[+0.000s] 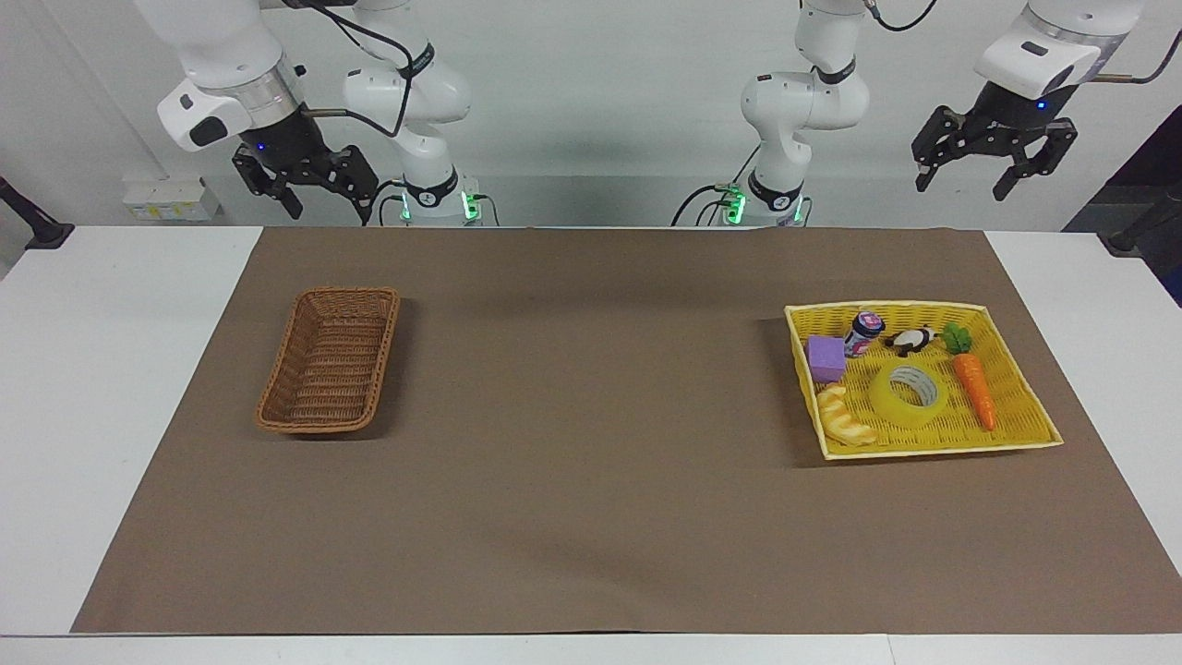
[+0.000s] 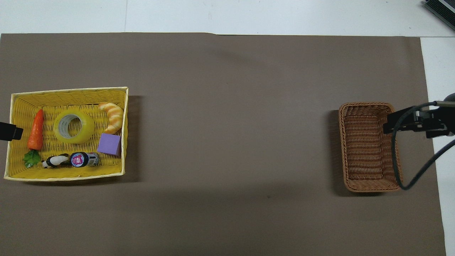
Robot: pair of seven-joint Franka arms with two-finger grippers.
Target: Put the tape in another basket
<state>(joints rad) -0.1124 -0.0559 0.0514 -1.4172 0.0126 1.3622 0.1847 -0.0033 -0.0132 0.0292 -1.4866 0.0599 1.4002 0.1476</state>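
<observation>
Overhead, both arms hang high near their bases with nothing in either grip. The left claw [image 1: 995,171] has its fingers spread wide and hangs at the left arm's end of the desk, up in the air; only a dark tip of it shows at the edge of the overhead view, over the rim of the yellow tray [image 2: 125,117]. The right claw [image 1: 307,189] is also spread apart and hangs above the right arm's end, its dark body and looping cable showing over the outer rim of the basket [image 1: 328,360] when seen from above.

The tape [image 1: 909,394] lies flat in the yellow tray, its grey-white core facing up, about in the middle of the tray floor. Beside it, toward the left arm's end, lies a toy carrot [image 1: 971,380]. Toward the middle of the desk from the tape lie a croissant [image 1: 845,417] and, nearer to the robots than the croissant, a purple block [image 1: 826,357]. Nearer to the robots than the tape lie a small bottle [image 1: 864,332] on its side and a little black-and-white figure [image 1: 912,341].

The basket, brown wicker, stands well apart from the tray at the right arm's end, on the brown mat [image 1: 591,416] that covers most of the desk [image 1: 102,369].
</observation>
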